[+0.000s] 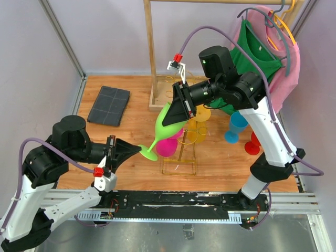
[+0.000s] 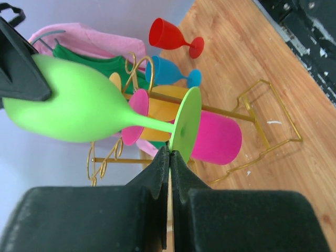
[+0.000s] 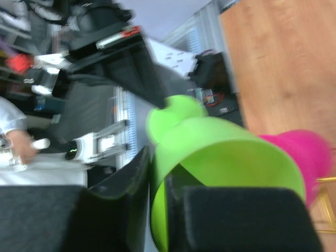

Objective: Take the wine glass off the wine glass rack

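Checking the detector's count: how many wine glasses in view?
5. Green glass in the right fingers, pink and yellow on the rack, blue and red on the table. Others may hide behind the right arm.

Pale lilac walls point(image 1: 105, 31) all round, soft even light, no harsh shadows. Wood-grain tabletop point(image 1: 136, 89) below left jaws and right jaws. Wooden clothes rail point(image 1: 151, 52) just behind right jaws, pink and green tops point(image 1: 257, 52) hanging off it. Dark folded cloth point(image 1: 108, 105) beyond left jaws, flat on wood. Metal corner post point(image 1: 64, 39) further back.
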Controlling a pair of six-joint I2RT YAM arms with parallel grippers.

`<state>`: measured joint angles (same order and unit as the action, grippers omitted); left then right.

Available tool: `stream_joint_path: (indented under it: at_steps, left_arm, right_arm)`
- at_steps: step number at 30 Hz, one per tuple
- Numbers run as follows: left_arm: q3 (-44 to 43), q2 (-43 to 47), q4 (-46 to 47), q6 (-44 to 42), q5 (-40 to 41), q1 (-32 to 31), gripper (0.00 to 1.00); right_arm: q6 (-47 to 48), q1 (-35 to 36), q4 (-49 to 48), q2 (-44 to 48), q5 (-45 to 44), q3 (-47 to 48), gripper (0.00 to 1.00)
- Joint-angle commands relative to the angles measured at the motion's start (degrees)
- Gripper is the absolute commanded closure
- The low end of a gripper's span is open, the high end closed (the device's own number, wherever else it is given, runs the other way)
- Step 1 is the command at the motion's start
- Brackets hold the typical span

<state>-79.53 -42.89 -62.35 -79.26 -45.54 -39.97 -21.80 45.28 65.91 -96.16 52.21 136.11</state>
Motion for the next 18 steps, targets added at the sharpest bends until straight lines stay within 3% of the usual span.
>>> stream_joint_path:
  at_steps: [1,3,5,8,10,13,16,18]
  left_arm:
    - [1.12,0.83,0.68,-3.63,1.91,-0.38,1.0]
    - [0.58,0.4,0.8,-4.45,3.47,-0.38,0.92]
    - [-0.78,-0.5,1.22,-4.01,5.43,-0.38,0.68]
    - [-3.34,-1.71,9.0,3.51,10.35,-0.38,0.3]
    - [-4.99,-2.28,13.82,7.38,13.92,-0.38,0.15]
    - [-6.82,-2.68,17.19,8.38,19.34,-0.38,0.02]
    - [-5.69,-1.24,22.94,9.73,25.42,-0.38,0.01]
    - [-4.06,-0.09,27.64,13.27,29.64,-0.38,0.01]
  right_arm:
    - [1.57,0.96,1.97,0.6,-0.61,0.32,0.99]
    - [1.65,0.95,1.92,1.13,-0.44,0.45,0.99]
    - [1.25,0.93,0.86,1.86,0.05,0.56,0.99]
    - [-1.03,0.9,-3.69,3.54,0.91,0.4,0.99]
    - [-3.24,0.68,-7.95,5.23,1.63,0.32,0.99]
    - [-8.7,-0.17,-18.38,8.22,3.59,-1.39,0.99]
    - [-15.15,-2.88,-29.74,11.38,4.96,-2.91,0.99]
    - [-16.34,-7.39,-31.0,12.94,3.05,-1.48,0.99]
